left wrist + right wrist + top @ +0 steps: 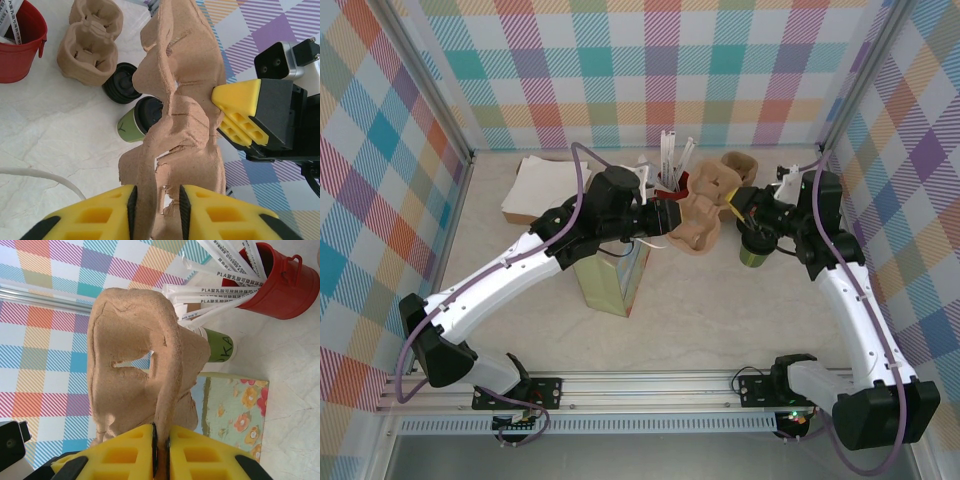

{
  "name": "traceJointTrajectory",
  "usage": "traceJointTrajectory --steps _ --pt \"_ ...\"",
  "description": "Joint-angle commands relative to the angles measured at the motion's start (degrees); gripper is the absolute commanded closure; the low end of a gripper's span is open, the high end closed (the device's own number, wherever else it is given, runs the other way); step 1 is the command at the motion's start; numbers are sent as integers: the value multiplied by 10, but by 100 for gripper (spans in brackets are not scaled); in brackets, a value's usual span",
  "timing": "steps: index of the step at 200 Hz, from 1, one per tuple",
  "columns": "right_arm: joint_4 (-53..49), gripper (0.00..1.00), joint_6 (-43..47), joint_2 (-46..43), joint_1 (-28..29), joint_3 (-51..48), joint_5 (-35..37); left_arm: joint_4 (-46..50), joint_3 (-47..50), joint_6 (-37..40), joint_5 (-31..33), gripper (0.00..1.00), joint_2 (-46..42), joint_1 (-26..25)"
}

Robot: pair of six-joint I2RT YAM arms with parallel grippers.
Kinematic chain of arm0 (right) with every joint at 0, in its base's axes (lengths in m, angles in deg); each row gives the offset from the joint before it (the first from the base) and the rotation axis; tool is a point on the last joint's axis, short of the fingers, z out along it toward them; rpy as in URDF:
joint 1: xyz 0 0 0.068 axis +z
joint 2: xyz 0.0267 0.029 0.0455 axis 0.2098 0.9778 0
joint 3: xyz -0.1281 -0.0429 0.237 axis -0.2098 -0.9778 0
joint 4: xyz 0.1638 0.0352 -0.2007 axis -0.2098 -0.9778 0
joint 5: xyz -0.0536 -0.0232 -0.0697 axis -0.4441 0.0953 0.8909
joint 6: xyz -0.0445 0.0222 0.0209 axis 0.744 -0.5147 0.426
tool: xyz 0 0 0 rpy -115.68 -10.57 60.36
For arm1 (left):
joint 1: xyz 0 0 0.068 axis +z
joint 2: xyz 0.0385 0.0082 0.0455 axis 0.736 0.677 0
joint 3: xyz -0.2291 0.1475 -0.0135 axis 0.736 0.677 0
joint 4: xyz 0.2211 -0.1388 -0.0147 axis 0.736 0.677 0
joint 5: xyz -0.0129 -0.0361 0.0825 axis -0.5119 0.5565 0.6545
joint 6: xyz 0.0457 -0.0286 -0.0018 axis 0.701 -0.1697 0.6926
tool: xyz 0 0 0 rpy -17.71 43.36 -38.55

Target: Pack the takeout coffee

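Top external: takeout coffee (755,250) stands upright, lid up; left gripper (156,197) is still open around the edge of the cardboard carrier (703,218), right gripper clenches it.

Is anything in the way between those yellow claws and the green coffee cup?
Yes, the carrier. The left gripper is still open around its edge and the right gripper is clamped on it. Seen from the left wrist, it hangs in front of the cup and partly covers it.
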Motion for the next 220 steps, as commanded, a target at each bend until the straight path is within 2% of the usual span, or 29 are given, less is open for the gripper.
traceJointTrajectory --steps 1,50,87,141,163,189,220 --pt "18 86 1 -1 5 14 -11 -4 -21 7 -4 75 -1 -7" --pt "18 84 9 0 10 12 -11 -3 -22 9 -7 86 -1 -7" --pt "-15 73 55 -8 10 11 3 2 -18 16 -3 93 -10 -7" --pt "-213 41 259 -28 10 49 74 22 -8 38 10 97 -37 -7" --pt "-292 24 358 -32 10 89 100 29 -4 54 8 100 -48 -7" --pt "-363 1 468 -29 10 150 90 43 -9 71 -2 100 -59 -7" --pt "-411 0 529 -21 9 217 76 58 -19 84 -17 100 -67 -7"
